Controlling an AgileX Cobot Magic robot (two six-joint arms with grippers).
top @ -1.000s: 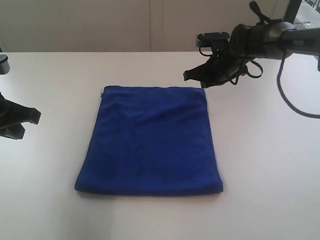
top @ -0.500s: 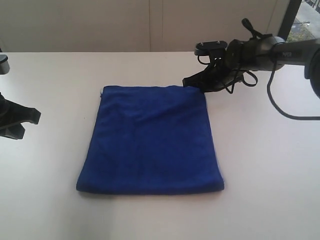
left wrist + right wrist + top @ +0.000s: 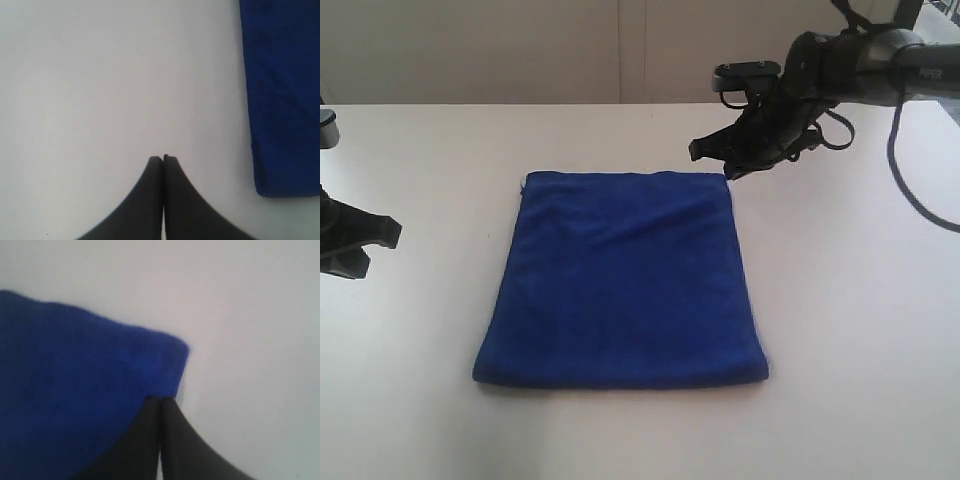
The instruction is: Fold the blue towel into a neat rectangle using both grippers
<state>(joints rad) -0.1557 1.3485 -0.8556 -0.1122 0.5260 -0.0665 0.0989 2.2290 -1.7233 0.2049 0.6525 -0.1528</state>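
Both hands are showing their jaws pressed together with nothing between them. The right hand [image 3: 161, 400] is rising: half a second ago it was sitting low against the far right corner of the blue towel [image 3: 625, 275], and now it is hanging just above that corner, its arm lifted higher over the far right part of the table [image 3: 860, 330]. In the right wrist view its tips are hovering over the very edge of the cloth, and no fabric is coming up with them. The left hand [image 3: 163, 157] is staying where it was near the left edge of the table, over bare surface, with the towel's side edge a little way off. The towel is lying flat in the middle of the table, spread out wide and not yet folded, its outline looking unchanged over the last second. That is pointing, in my judgement, to a corner touch-up being finished and not a fold being started, so the folding is looking still to be done.
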